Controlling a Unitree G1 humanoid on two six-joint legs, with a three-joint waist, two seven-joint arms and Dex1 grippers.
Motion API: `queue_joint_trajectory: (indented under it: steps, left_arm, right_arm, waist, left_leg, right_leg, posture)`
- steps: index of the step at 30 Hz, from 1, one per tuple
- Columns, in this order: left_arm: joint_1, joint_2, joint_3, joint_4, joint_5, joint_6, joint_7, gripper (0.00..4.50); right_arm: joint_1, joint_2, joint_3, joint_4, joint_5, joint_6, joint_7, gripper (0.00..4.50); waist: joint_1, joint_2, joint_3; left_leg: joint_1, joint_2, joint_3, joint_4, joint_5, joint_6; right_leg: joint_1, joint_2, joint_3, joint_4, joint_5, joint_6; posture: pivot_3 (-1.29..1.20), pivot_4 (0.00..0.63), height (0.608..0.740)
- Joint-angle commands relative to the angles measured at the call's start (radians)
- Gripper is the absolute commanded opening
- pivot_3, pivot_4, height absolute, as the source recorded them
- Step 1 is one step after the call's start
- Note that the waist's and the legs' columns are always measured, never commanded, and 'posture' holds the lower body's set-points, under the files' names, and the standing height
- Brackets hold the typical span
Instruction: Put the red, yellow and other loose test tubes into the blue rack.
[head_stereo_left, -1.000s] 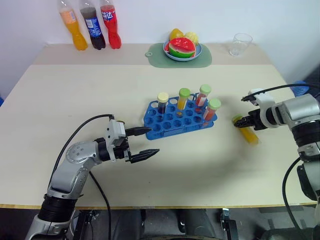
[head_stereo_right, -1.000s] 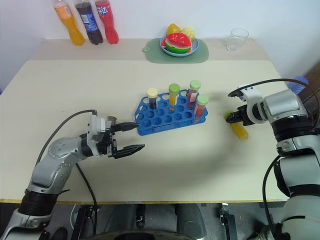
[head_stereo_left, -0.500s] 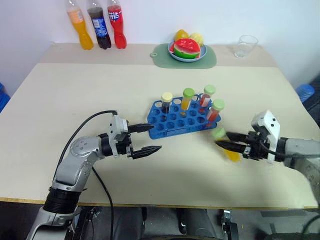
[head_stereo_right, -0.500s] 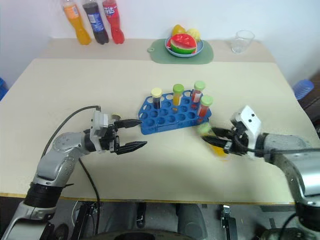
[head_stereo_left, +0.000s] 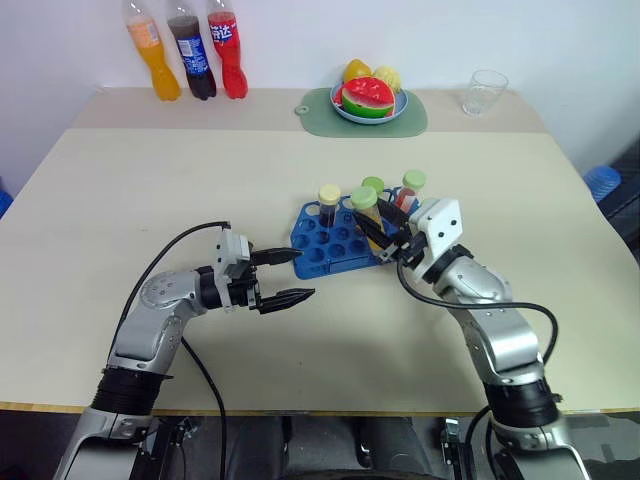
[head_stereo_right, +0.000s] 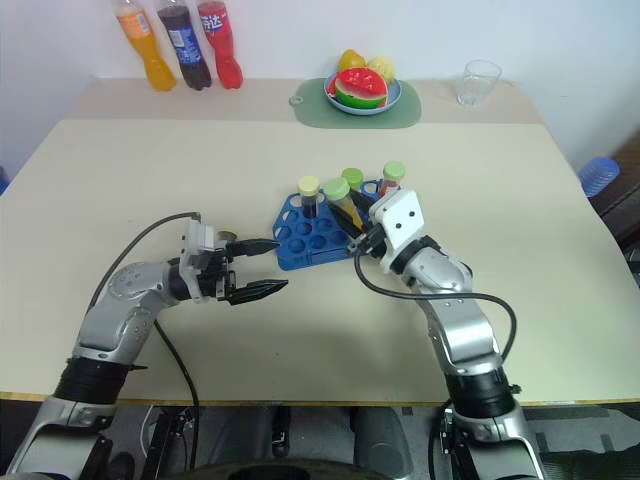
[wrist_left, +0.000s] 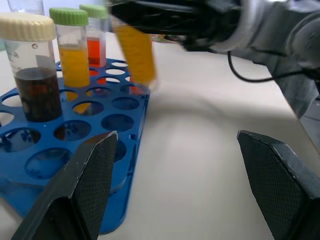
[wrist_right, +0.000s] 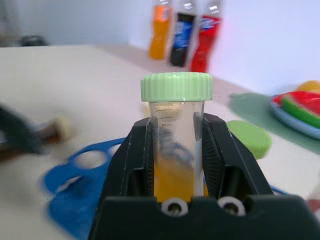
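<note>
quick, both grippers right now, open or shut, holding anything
Left gripper: open, empty, beside the blue rack.
Right gripper: shut on the yellow test tube, over the rack.

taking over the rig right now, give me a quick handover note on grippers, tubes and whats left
Right gripper: shut on a green-capped yellow tube, held over the right side of the blue rack, not yet in a hole.
Left gripper: open and empty, just off the rack's left end.
Done: tubes standing in the rack, among them a cream-capped dark tube, a green-capped orange tube and a red tube.
Left: lower the held tube into a free hole and let go. I can see one other loose tube on the table.
</note>
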Motion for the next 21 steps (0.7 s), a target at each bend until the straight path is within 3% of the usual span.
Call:
queue_joint_trajectory:
  steps: [1, 21]
  left_arm:
    - [0.008, 0.017, 0.035, -0.023, -0.01, -0.013, 0.001, 3.97]
    - [0.025, 0.014, 0.069, -0.071, -0.046, 0.034, 0.05, 3.97]
  right_arm:
    - [-0.024, 0.026, -0.014, 0.057, -0.026, -0.111, -0.034, 0.82]
    - [0.023, 0.117, -0.032, 0.311, -0.01, -0.408, -0.064, 0.82]
  waist:
    - [0.0, 0.0, 0.0]
    - [-0.006, 0.0, 0.0]
  left_leg:
    - [0.0, 0.0, 0.0, 0.0, 0.0, 0.0]
    - [0.011, 0.001, 0.0, -0.002, 0.0, 0.0]
  right_leg:
    - [0.0, 0.0, 0.0, 0.0, 0.0, 0.0]
    - [0.009, 0.0, 0.0, 0.0, -0.002, -0.003]
  posture:
    - [0.0, 0.15, 0.74]
    - [0.0, 0.15, 0.74]
